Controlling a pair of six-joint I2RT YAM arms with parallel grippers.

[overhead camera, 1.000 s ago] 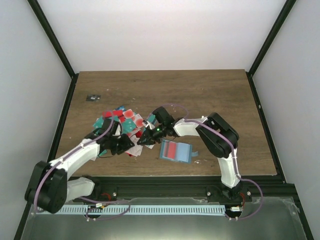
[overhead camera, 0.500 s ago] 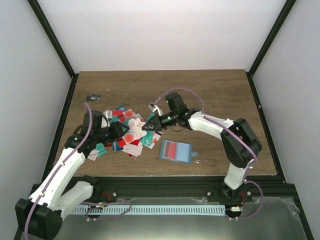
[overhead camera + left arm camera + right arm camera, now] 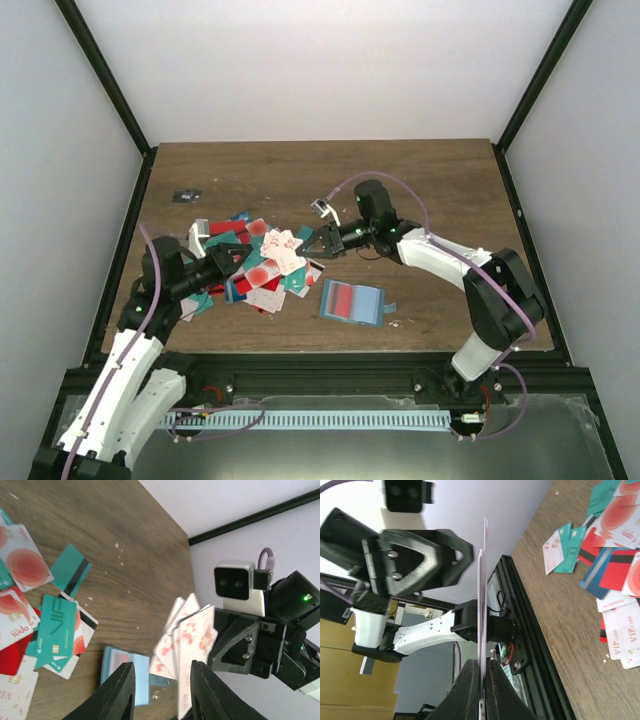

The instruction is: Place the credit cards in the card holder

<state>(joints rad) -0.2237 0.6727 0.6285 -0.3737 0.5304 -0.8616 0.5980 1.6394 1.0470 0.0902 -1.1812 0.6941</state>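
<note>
Right gripper (image 3: 481, 667) clamped on a fan of several white, red-blotched credit cards (image 3: 187, 635), raised edge-on. Left gripper (image 3: 162, 667) parted, empty, facing them. Card holder (image 3: 352, 301) lies on the table (image 3: 450, 200), right of the loose pile (image 3: 250, 270). Risk: the multi-card pinch slips and cards scatter.

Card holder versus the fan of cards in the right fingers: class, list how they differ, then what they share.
Colour: the card holder is teal-blue with a red patch; the fanned cards are white with red blotches.
Pose: the card holder lies flat on the table; the fanned cards stand on edge above it.
Support: the card holder is untouched; the fanned cards are pinched in the right fingers.
Shared: both are rectangular.
</note>
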